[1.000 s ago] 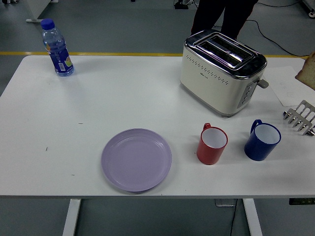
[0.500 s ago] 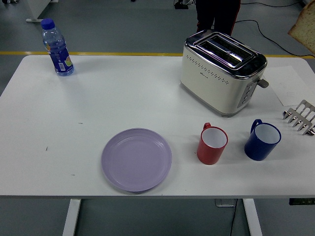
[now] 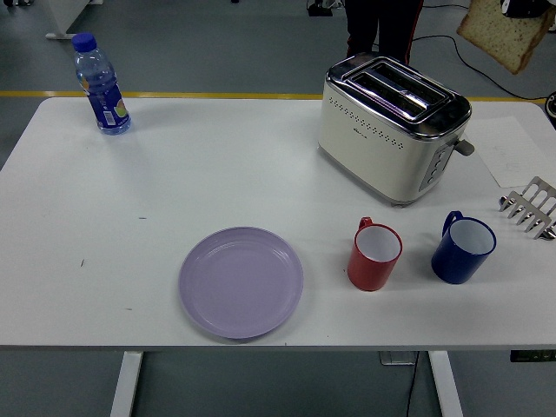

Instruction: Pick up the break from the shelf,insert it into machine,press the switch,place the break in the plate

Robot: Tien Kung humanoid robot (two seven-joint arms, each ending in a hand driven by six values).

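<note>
A slice of bread (image 3: pixel 505 35) hangs tilted in the air at the top right, above and to the right of the toaster. My right hand (image 3: pixel 526 8) shows only as a black part at the top edge, gripping the slice's upper corner. The cream and chrome toaster (image 3: pixel 391 130) stands at the back right with two open slots on top and its lever (image 3: pixel 465 147) on the right end. The lilac plate (image 3: pixel 241 281) lies near the front middle. The metal toast rack (image 3: pixel 532 207) stands at the right edge with no bread in it. My left arm is out of view.
A red mug (image 3: pixel 374 254) and a blue mug (image 3: pixel 463 248) stand in front of the toaster. A blue water bottle (image 3: pixel 101 84) stands at the back left. A sheet of paper (image 3: pixel 512 148) lies right of the toaster. A person's legs (image 3: pixel 382 26) show behind the table.
The bread slice has risen from the right edge beside the rack to the top of the picture and moved left toward the toaster. The person behind the table has shifted.
</note>
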